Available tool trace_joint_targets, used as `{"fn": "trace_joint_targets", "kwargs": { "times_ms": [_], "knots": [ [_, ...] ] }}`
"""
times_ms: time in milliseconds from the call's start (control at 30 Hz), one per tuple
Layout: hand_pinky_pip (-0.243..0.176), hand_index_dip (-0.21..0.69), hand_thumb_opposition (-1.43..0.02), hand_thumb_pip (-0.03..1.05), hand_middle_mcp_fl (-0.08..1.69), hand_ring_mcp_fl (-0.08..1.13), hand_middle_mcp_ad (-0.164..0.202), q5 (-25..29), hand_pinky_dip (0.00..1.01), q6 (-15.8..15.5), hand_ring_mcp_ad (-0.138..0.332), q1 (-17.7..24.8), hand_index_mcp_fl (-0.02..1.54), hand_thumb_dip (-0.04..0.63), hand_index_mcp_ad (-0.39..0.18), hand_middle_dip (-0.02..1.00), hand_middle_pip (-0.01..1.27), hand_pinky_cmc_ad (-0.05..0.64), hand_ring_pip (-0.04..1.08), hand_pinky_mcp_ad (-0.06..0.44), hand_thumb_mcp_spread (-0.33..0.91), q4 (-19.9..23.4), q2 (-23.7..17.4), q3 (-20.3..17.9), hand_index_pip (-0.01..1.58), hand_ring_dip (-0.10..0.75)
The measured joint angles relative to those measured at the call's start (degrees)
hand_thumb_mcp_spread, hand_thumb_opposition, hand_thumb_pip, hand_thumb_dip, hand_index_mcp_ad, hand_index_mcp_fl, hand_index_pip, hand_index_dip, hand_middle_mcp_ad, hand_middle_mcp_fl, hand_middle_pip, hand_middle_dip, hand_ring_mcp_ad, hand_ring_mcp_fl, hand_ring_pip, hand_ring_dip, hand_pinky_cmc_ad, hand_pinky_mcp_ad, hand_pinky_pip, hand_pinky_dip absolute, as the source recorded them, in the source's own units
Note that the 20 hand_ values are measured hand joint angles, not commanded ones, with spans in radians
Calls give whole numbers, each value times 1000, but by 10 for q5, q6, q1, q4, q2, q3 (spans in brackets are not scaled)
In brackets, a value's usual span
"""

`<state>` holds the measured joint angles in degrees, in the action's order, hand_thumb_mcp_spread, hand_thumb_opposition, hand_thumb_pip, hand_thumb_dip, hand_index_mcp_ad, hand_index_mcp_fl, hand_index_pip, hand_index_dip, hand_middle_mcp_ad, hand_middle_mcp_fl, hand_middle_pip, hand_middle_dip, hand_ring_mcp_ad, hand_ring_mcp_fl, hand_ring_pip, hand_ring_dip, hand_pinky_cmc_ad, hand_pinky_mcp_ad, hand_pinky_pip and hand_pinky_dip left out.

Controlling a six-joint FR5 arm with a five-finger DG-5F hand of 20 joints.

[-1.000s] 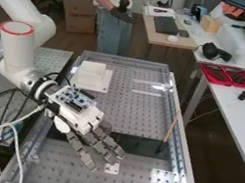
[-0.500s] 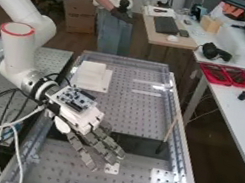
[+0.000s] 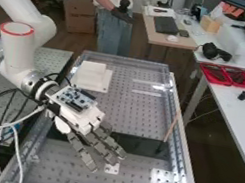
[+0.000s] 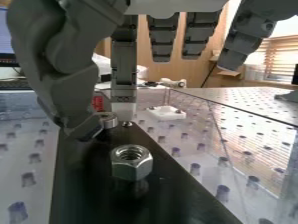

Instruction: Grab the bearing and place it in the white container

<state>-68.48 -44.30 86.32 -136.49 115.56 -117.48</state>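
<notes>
The fingertips on my hand have stayed in place. I have it released, fingers straight and the thumb bent. In the wrist view the bearing sits right by the thumb tip, partly behind it, its long axis too hidden to tell. The nut lies flat near the thumb, apart from it.

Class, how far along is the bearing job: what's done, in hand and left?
Reaching looks done: the hand is right at what seems to be the bearing, by the black strip. Whether it is gripped, I can't tell. Carrying and placing look left: the white container stands apart, farther up the bench.
</notes>
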Motion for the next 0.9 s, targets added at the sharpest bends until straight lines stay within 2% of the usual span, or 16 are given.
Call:
{"fn": "trace_joint_targets", "kwargs": {
  "times_ms": [900],
  "knots": [
    [-94,218,-822,663,-7,9,73,-7,188,-2,110,-5,101,300,-120,124,103,374,58,250,342,-5,3,6,1468,21]
  ]
}}
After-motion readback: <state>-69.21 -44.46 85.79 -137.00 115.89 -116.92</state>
